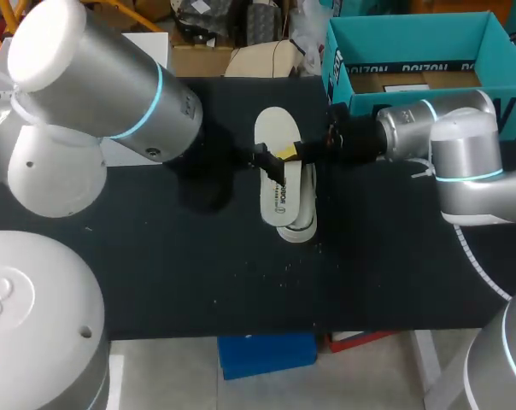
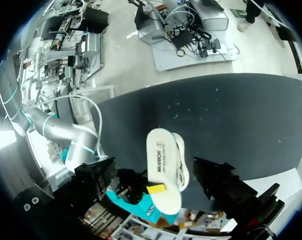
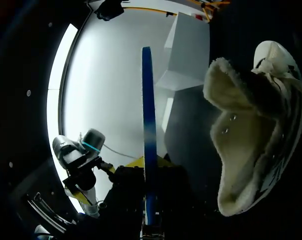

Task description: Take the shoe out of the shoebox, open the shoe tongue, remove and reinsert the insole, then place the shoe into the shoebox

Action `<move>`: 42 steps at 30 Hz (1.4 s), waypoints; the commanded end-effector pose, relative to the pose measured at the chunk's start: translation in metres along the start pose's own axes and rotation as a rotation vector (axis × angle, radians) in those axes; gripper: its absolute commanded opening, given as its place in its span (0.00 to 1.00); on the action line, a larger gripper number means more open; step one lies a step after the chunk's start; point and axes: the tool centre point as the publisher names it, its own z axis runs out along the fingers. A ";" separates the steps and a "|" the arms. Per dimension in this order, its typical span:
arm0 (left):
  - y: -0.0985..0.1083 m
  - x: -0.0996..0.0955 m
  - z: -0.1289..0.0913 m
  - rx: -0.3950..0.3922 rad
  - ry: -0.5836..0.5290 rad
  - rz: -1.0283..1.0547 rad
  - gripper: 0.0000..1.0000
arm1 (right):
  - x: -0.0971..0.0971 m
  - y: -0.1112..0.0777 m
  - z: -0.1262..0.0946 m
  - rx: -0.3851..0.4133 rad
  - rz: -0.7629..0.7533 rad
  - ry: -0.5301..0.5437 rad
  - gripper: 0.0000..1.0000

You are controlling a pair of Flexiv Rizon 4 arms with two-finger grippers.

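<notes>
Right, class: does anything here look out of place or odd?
The insole is out of the shoe, pinched by the right gripper and lying askew over it. The shoe sits outside the shoebox. Nothing looks damaged.

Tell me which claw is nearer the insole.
Right. The right claw is shut on the insole, gripping its middle; the left claw hangs open beside it, not touching.

a black matte table (image 1: 241,282) spreads wide, dotted with small pale specks.
</notes>
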 end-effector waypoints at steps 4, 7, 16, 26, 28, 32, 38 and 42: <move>0.004 -0.021 0.002 -0.017 0.157 0.072 1.00 | 0.000 0.000 0.001 -0.001 0.001 -0.003 0.00; 0.004 -0.021 0.002 -0.017 0.157 0.072 1.00 | 0.000 0.000 0.001 -0.001 0.001 -0.003 0.00; 0.007 -0.021 0.014 0.164 0.140 -0.121 1.00 | 0.000 0.000 0.001 -0.001 0.001 -0.003 0.00; 0.008 -0.020 0.021 0.195 0.304 -0.176 1.00 | 0.000 0.000 0.001 -0.001 0.001 -0.003 0.00; 0.008 -0.022 0.024 0.177 0.313 -0.150 1.00 | 0.000 0.000 0.001 -0.001 0.001 -0.003 0.00; 0.006 -0.028 0.031 0.168 0.337 -0.129 1.00 | 0.000 0.000 0.001 -0.001 0.001 -0.003 0.00; 0.009 -0.023 0.050 0.200 0.347 -0.112 1.00 | 0.000 0.000 0.001 -0.001 0.001 -0.003 0.00; 0.012 -0.022 0.053 0.211 0.354 -0.107 1.00 | 0.000 0.000 0.001 -0.001 0.001 -0.003 0.00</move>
